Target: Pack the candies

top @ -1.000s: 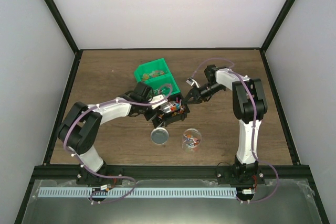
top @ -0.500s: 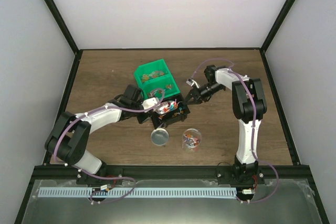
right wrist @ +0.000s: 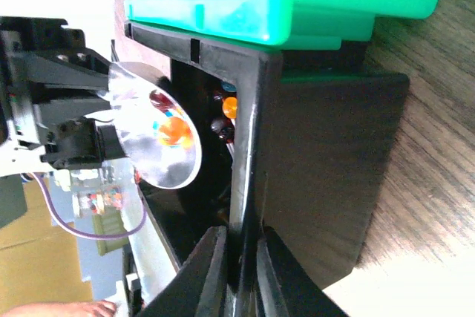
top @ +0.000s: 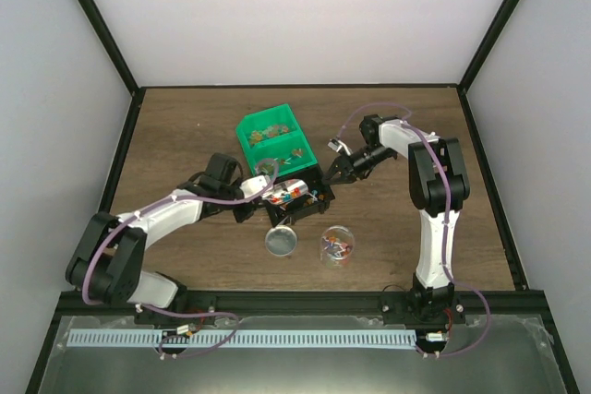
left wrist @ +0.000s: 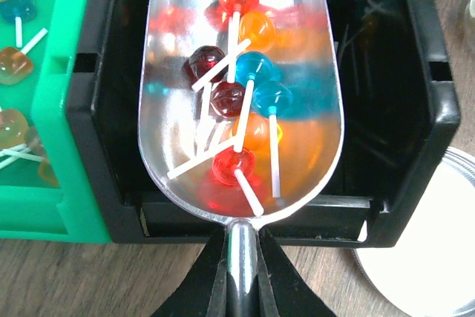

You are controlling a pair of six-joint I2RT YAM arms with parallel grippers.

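Observation:
My left gripper (left wrist: 243,239) is shut on the handle of a metal scoop (left wrist: 185,109). The scoop is level over a black bin (left wrist: 438,109) and holds several candies (left wrist: 252,68): red, blue, orange and dark sweets on white sticks. In the top view the scoop (top: 288,189) hangs over the black bin (top: 314,207). My right gripper (right wrist: 241,246) is shut on the black bin's wall (right wrist: 249,146), at its right corner (top: 325,184) in the top view. A clear cup (top: 338,246) with some candies stands in front of the bin.
A green bin (top: 268,136) with more sweets sits directly behind the black one, touching it. A round silvery lid (top: 281,240) lies on the table left of the clear cup. Black frame rails border the wooden table.
The left arm has drawn back to the left, and the scoop has come out of the black bin loaded with candies. The right arm has held still.

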